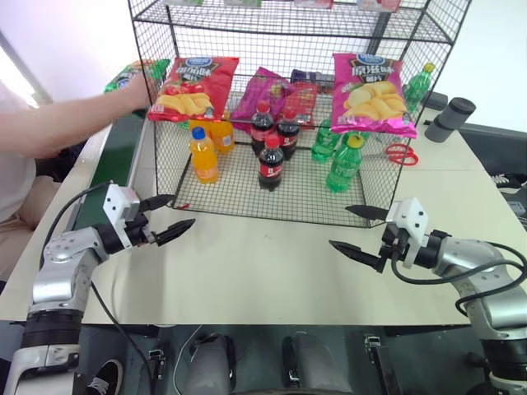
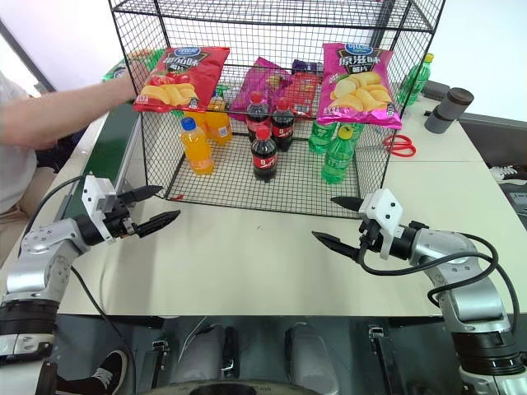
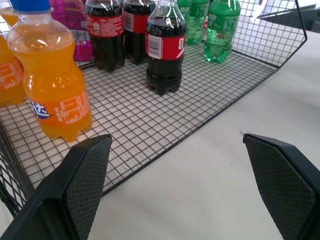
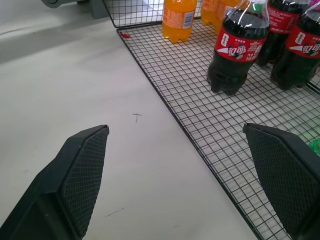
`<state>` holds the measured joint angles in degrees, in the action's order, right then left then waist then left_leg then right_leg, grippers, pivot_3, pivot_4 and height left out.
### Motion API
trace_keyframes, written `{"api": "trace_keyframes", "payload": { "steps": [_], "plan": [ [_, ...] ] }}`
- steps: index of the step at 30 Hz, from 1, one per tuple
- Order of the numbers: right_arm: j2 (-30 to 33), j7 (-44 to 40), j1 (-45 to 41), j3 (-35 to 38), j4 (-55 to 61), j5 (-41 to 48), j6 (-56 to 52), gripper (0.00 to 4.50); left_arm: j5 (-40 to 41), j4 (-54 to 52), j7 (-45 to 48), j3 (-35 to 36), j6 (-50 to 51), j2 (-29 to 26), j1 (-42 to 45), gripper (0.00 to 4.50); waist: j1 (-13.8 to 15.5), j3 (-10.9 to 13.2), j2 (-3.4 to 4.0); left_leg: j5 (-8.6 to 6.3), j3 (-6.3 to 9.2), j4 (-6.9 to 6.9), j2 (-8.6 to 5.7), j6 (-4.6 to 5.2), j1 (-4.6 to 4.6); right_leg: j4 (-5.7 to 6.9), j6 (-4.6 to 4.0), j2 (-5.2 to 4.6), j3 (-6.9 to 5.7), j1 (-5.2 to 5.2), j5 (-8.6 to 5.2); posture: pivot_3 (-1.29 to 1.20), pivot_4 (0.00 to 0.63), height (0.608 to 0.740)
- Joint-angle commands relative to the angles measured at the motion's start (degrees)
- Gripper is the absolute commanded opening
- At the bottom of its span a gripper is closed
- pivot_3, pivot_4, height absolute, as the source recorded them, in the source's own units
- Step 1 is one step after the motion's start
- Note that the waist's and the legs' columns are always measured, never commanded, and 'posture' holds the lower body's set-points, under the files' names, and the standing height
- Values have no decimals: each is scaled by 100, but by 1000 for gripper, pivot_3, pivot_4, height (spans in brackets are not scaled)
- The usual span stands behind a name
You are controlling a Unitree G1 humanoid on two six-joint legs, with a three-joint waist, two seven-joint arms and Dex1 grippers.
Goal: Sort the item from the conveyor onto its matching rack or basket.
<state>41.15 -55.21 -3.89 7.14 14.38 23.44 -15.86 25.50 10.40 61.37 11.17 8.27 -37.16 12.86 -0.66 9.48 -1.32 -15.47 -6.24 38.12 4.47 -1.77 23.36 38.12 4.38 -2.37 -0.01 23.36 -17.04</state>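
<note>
A person's hand holds the green chip bag at the upper left, half hidden behind the rack.

Its writing is too hidden to read. It is well apart from both grippers: the left gripper and right gripper hang low over the table, jaws wide and empty. The conveyor is covered by the arm only at its far end.

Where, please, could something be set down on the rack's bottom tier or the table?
The table is bare between the left gripper and right gripper. The rack floor has a free front strip; behind it, orange, cola and green bottles crowd together.
</note>
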Motion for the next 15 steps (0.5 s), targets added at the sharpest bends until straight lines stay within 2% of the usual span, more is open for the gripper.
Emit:
{"api": "trace_keyframes", "payload": {
  "steps": [1,15],
  "plan": [
    [40,-48,-122,32,90,49,72,4499,39,-124,24,136,-57,-94,-52,4500,-2,0,0,0,0,0,0,0,0,0,0,0,0,0,0,0,150,740],
    [17,-104,-143,-26,86,42,42,4499,68,-245,6,214,-65,-123,-219,4500,-1,0,0,0,0,1,0,0,0,0,0,-1,0,0,0,0,150,740]
  ]
}}
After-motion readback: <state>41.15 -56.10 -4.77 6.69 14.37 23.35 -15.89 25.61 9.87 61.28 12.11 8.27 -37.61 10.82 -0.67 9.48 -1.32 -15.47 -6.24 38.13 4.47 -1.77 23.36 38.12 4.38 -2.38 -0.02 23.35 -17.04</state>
